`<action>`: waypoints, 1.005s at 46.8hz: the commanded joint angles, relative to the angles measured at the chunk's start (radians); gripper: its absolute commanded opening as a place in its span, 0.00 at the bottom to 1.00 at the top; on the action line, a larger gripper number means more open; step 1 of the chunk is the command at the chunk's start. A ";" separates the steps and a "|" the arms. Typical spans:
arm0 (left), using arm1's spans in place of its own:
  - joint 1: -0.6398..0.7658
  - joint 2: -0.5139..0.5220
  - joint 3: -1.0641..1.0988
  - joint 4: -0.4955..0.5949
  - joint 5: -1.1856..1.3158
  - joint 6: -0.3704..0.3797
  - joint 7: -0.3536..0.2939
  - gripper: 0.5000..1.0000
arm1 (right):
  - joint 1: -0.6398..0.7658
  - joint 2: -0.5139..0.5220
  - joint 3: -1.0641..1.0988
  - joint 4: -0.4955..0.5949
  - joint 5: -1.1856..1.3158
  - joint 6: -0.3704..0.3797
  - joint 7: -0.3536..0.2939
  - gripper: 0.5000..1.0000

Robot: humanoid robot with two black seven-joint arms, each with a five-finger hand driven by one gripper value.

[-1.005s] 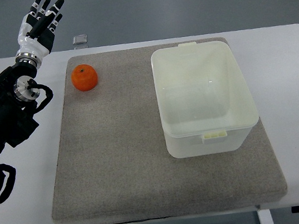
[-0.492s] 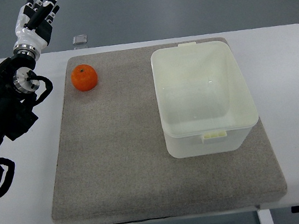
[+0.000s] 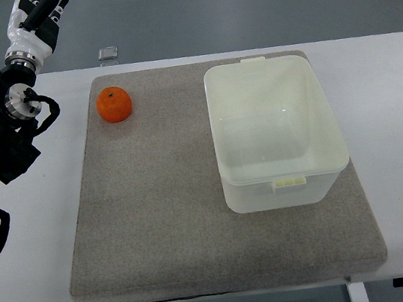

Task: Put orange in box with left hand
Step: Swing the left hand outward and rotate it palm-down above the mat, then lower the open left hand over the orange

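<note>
I am only at the approach. My left hand (image 3: 35, 24) sits at about eleven o'clock in the top view, past the table's far edge, partly cut off by the frame; what shows of its fingers looks extended, holding nothing. The orange (image 3: 114, 104) rests on the grey mat (image 3: 159, 225), at roughly four o'clock from my hand and well apart from it. The box (image 3: 282, 184) stands open at three o'clock from the orange. Next, I judge, I must bring the hand down over the fruit and close around it.

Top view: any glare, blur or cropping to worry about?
Top view: even, soft light with faint shadows; mild glare inside the box; orange and mat are sharp; the left hand is cropped by the top edge.
</note>
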 commanded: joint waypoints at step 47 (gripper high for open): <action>-0.167 0.182 0.425 -0.075 0.953 -0.295 -0.002 0.98 | 0.000 0.000 0.000 0.000 0.001 0.000 0.000 0.85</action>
